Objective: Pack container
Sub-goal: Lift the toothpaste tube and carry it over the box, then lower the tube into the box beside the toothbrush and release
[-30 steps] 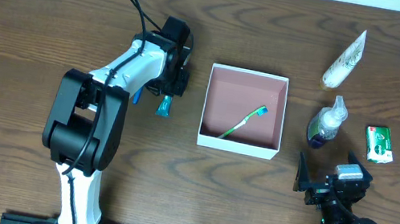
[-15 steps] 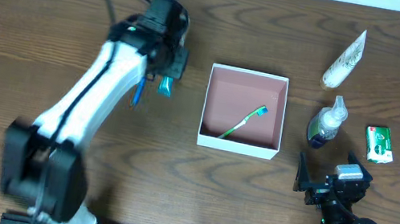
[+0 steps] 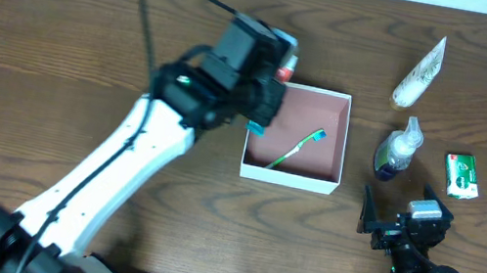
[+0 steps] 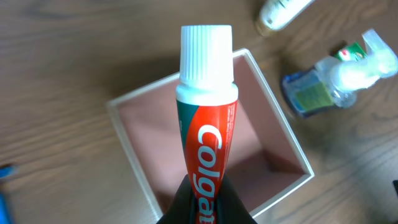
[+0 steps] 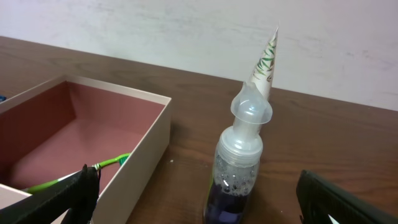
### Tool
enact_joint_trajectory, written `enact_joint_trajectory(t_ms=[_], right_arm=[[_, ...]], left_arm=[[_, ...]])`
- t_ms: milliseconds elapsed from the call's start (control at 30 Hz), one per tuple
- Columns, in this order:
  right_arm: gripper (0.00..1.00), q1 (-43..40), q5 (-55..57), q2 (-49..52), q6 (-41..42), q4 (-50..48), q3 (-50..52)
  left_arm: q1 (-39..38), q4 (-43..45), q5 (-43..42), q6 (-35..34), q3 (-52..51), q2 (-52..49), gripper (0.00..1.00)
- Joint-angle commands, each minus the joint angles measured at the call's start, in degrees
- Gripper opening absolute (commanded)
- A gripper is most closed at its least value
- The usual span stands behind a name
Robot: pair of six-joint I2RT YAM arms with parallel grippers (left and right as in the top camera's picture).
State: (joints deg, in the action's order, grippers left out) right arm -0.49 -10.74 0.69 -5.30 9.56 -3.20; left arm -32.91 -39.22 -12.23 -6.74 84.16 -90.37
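Left gripper (image 4: pixel 205 208) clamps one toothpaste tube (image 4: pixel 206 124) over one container (image 3: pixel 288 177) — one toothbrush (image 3: pixel 296 149) inside.

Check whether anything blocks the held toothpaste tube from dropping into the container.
Nothing visible does. The toothpaste tube in the left end effector hangs over the open container; only a toothbrush lies inside.

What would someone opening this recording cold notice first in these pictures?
The red-and-white toothpaste tube fills the left wrist view, pinched at its lower end by the left gripper, near a corner of the pink-lined box. A green toothbrush lies slanted inside the box. Right of the box sit a spray bottle, a white tube and a green soap packet.
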Motion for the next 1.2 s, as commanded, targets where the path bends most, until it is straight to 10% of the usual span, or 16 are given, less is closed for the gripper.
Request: enact_joint_trajectory(t_ms=[0,1167], right_arm=[[0.99,-0.4,-0.2,-0.4,-0.5,0.0,0.2],[0.99,-0.4,-0.2,-0.4,-0.5,0.0,0.2]], left_arm=[[-1.7,1.9,-0.6,-3.6,0.5,-3.1,0.06],[-2.5,3.5,10.2,-8.6,0.5,-21.8,0.08]])
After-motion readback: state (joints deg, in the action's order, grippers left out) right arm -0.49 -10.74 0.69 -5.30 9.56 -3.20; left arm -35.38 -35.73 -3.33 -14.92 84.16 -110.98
